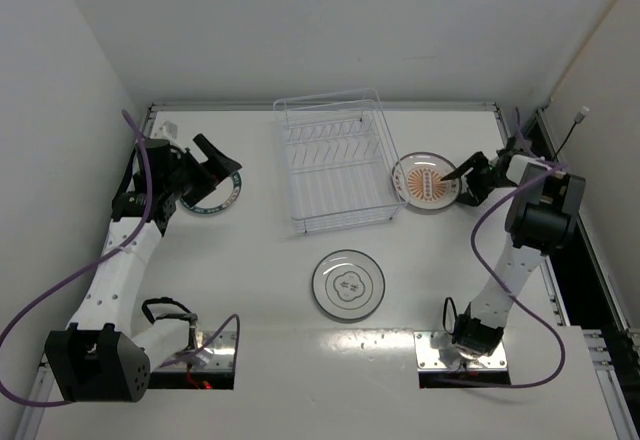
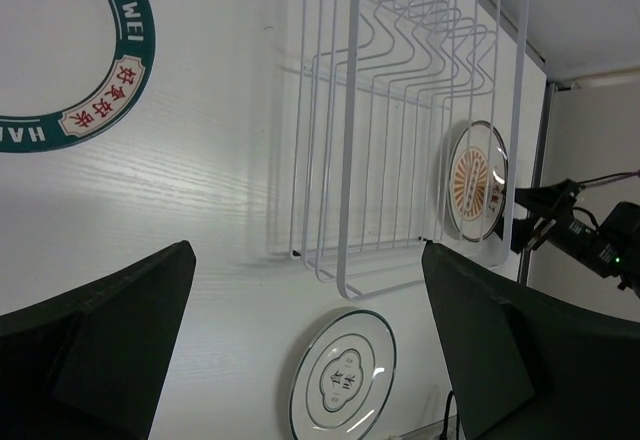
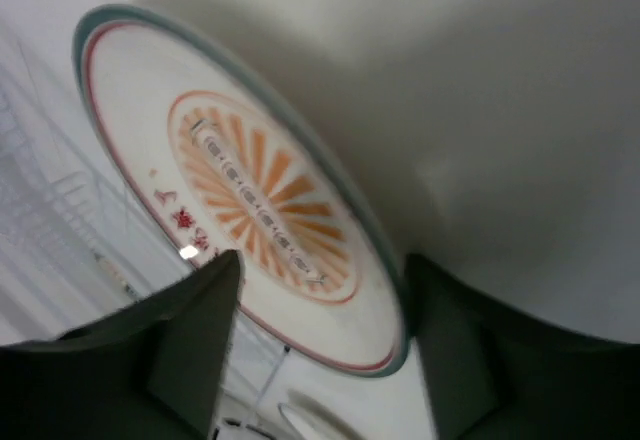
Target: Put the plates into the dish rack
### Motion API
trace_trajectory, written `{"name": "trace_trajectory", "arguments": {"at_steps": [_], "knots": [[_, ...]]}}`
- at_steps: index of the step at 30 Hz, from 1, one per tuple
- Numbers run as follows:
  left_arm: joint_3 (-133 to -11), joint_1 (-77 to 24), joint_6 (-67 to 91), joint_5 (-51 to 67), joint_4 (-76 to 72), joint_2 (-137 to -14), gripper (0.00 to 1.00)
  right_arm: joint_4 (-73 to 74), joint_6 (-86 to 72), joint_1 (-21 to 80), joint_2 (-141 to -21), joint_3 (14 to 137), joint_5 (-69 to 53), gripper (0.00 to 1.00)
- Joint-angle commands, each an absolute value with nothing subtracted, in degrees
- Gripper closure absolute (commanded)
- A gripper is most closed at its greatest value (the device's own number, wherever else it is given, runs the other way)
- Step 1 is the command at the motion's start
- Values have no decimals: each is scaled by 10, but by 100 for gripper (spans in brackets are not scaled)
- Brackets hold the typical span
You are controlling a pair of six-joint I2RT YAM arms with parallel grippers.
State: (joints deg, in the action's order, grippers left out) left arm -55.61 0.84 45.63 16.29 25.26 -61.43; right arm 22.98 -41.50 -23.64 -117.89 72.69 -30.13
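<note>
The dish rack (image 1: 335, 165) stands empty at the table's middle back; it also shows in the left wrist view (image 2: 400, 110). The orange sunburst plate (image 1: 425, 182) lies flat just right of it. My right gripper (image 1: 462, 175) is open at that plate's right edge. In the right wrist view (image 3: 322, 270) one finger is over the plate (image 3: 260, 190) and the other is outside its rim. The white plate with grey motif (image 1: 348, 284) lies in front of the rack. The teal-rimmed plate (image 1: 215, 198) lies at the left. My left gripper (image 1: 218, 163) hovers open and empty over its far side.
White walls close in the table on the left, back and right. Purple cables loop from both arms. The left wrist view shows the teal rim (image 2: 90, 110) at top left, and the white plate (image 2: 345, 380) and orange plate (image 2: 475, 180) beyond the rack.
</note>
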Motion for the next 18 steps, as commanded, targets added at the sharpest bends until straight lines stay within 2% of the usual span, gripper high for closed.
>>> {"name": "trace_trajectory", "arguments": {"at_steps": [1,3,4,6,10,13,16,18], "knots": [[-569,11,446,161,248,-613,4,261,-409,-199,-1244,791,-301,43],[-569,11,446,161,248,-613,4,281,-409,-192,-1262,798,-292,70],[-569,11,446,156,243,-613,4,288,-414,-192,-1262,805,-280,88],[-563,11,452,156,243,-613,4,294,-414,-192,-1246,805,-255,100],[-558,21,452,156,243,-603,4,354,-400,-192,-1172,868,-161,100],[-558,21,446,150,255,-603,4,389,-377,-162,-1110,955,-12,100],[-558,21,446,150,261,-603,4,377,-329,-122,-1046,1041,74,100],[-558,21,446,156,261,-608,4,362,-302,-99,-1046,1102,88,100]]}}
